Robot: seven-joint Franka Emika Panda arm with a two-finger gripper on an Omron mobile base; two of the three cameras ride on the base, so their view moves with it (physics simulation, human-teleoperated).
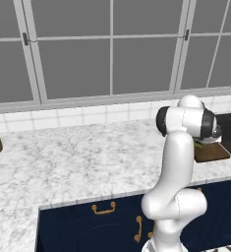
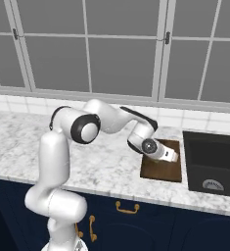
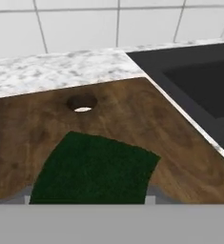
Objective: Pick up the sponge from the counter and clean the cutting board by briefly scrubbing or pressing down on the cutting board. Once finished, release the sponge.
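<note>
The gripper (image 2: 171, 156) hangs low over the cutting board (image 2: 161, 169), and from the hand view the sponge (image 3: 94, 169) appears clamped between its fingers, dark green face over the wood, positioned for pressing down. The right base view shows the board lying on the counter (image 2: 106, 166) beside the black sink (image 2: 212, 166); the hand view reveals the board's 1 hanging hole (image 3: 82, 102).

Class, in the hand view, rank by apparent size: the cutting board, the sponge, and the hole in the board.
1. Cutting board
2. Sponge, though it sits nearest the camera, which enlarges it
3. Hole
</note>
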